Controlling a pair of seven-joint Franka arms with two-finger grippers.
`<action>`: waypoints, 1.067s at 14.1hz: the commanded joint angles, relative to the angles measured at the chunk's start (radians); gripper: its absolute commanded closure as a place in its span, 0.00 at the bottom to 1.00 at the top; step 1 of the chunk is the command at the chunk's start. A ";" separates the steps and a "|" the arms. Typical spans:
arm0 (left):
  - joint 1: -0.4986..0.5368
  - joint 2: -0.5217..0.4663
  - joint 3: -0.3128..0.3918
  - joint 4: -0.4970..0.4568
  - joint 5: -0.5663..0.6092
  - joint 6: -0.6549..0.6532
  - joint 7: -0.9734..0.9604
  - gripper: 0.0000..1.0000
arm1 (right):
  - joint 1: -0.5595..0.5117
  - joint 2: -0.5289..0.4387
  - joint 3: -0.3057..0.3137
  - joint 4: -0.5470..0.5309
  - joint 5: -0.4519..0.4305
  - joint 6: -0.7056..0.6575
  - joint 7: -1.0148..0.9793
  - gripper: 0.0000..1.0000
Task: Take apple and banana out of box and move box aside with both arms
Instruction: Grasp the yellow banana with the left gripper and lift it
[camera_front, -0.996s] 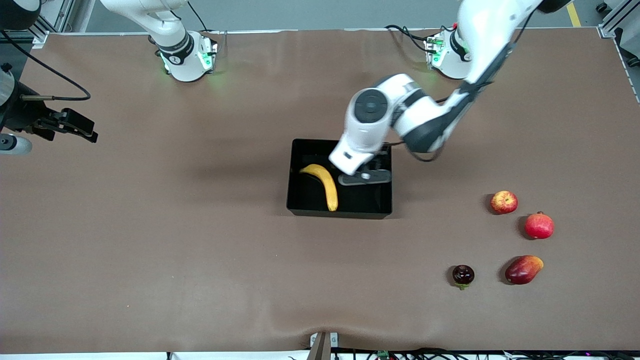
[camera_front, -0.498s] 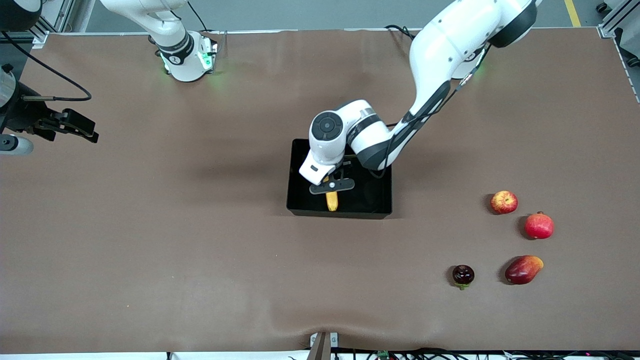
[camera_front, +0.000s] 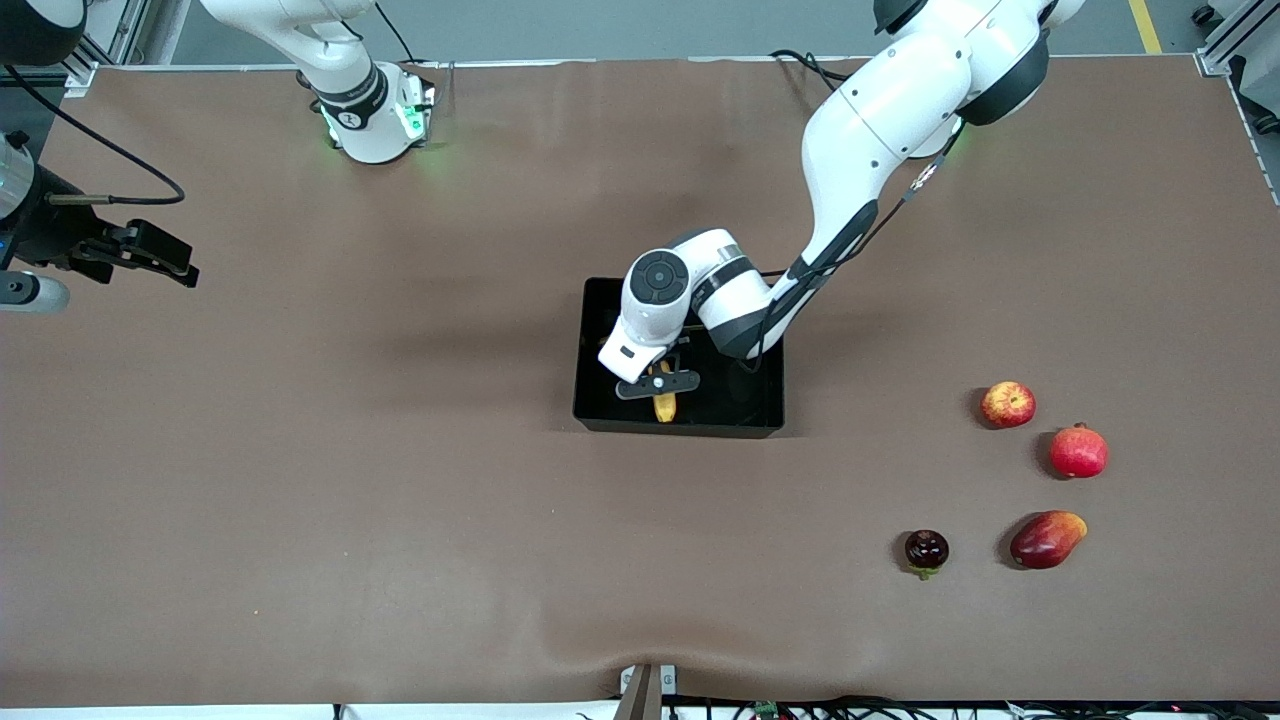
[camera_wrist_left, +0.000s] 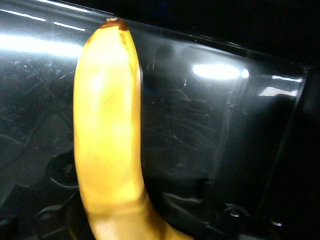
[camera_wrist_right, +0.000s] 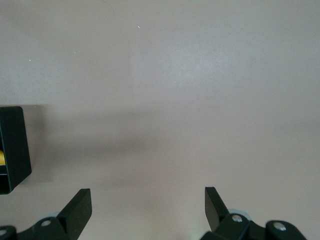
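Front view: left gripper (camera_front: 657, 385) lowered into the box (camera_front: 585, 350), directly over the banana (camera_front: 664, 407). Most of the banana covered by the gripper and wrist; only one short yellow end exposed, toward the box wall nearer the front camera. Grip state of the left gripper: wide open; cannot tell whether starting to close; contact with the banana not confirmed from any view.

Left wrist view: filled by the banana (camera_wrist_left: 107, 135) lying on the scuffed, glossy black floor of the box (camera_wrist_left: 200, 125); brown tip visible, other end cut off at the frame edge.

Right wrist view: right gripper (camera_wrist_right: 147, 197) released, jaws wide apart, nothing between them, bare table beneath; one corner of the box (camera_wrist_right: 12, 145) at the frame edge. In the front view, right gripper (camera_front: 180, 268) waiting over the right arm's end of the table (camera_front: 400, 500), arm partly cut off by the frame.

Marking on the right arm (camera_front: 350, 100) near its base too small to read.

Count: one box, mid-table. Five fruits: one banana in the box; four on the table toward the left arm's end, well apart from the box, namely one apple (camera_front: 1007, 404), one pomegranate (camera_front: 1078, 451) just beside it, one mango (camera_front: 1047, 539) and one small dark round fruit (camera_front: 926, 550), both nearer the front camera.
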 joint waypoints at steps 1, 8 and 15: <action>-0.026 0.010 0.022 0.027 0.017 0.015 -0.031 0.65 | 0.011 0.009 -0.006 0.016 -0.002 -0.003 0.007 0.00; -0.009 -0.065 0.014 0.041 0.017 -0.141 -0.028 1.00 | 0.017 0.012 -0.006 0.015 -0.002 -0.003 0.007 0.00; 0.046 -0.300 0.012 0.043 -0.062 -0.278 -0.009 1.00 | 0.024 0.020 -0.007 0.023 0.000 -0.002 0.007 0.00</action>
